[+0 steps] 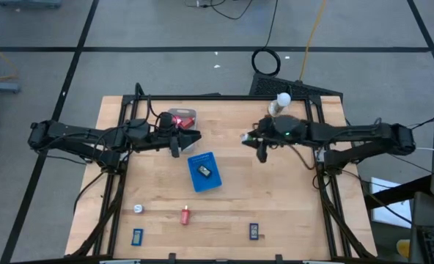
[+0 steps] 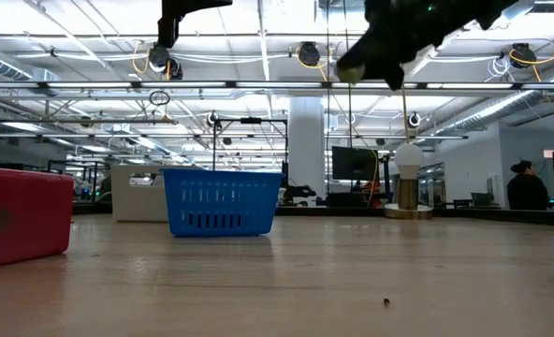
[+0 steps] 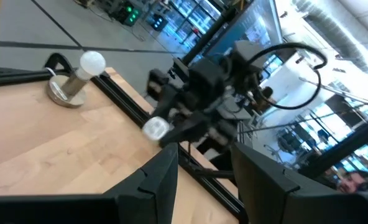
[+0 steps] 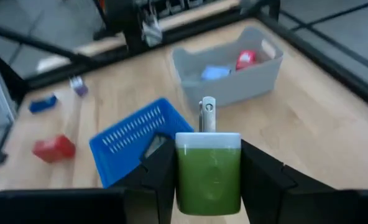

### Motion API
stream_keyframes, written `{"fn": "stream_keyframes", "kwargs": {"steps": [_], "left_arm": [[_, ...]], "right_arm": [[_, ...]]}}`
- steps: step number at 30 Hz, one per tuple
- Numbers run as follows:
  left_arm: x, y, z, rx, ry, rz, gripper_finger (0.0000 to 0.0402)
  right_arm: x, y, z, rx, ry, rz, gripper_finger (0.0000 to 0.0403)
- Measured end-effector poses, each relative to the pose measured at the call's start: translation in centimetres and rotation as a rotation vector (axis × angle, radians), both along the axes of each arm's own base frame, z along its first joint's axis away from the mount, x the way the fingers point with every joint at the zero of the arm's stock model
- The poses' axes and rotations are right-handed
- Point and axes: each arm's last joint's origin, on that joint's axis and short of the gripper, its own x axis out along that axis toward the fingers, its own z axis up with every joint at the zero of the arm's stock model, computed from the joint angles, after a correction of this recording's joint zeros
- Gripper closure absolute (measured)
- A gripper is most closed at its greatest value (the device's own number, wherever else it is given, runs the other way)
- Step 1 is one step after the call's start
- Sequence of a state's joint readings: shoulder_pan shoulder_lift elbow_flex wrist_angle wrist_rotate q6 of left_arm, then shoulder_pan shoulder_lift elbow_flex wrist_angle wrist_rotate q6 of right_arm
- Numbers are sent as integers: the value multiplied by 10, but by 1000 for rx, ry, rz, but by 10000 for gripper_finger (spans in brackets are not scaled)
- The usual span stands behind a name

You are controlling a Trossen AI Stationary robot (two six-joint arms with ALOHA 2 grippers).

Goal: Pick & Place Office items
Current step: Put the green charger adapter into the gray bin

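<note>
1. Right gripper (image 4: pixel 207 180) is raised off the table, right of the blue basket (image 1: pixel 204 171), its fingers pinching a green-and-white block (image 4: pixel 207 171).
2. Left gripper (image 1: pixel 195 136) hovers beside the grey tray (image 1: pixel 179 116), above-left of the basket, fingers slightly apart, holding nothing.

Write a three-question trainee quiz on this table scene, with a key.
1. True or false: the right gripper is shut on a green piece.
2. Which container sits nearest the table's middle? A) blue basket B) grey tray C) cardboard box
3. Fill in: a red piece and a pale blue piece lie in the grey ____.

Key: 1 true; 2 A; 3 tray.
</note>
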State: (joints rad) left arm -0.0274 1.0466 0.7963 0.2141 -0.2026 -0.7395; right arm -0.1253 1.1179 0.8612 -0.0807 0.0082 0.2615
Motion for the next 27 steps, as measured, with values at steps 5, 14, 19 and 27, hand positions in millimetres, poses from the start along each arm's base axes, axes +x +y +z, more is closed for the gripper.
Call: {"fn": "stream_keyframes", "kwargs": {"steps": [5,14,19,27], "left_arm": [[0,0,3,6,-28,5,249],[0,5,10,-50,-119,27,249],[0,12,10,-189,-141,15,249],[-1,26,10,-478,-181,-33,237]], "right_arm": [[-15,1,18,-5,-89,-26,278],[-20,4,44,-28,-312,-11,278],[-19,4,50,-45,-376,-8,278],[-19,4,56,-117,-429,8,278]]}}
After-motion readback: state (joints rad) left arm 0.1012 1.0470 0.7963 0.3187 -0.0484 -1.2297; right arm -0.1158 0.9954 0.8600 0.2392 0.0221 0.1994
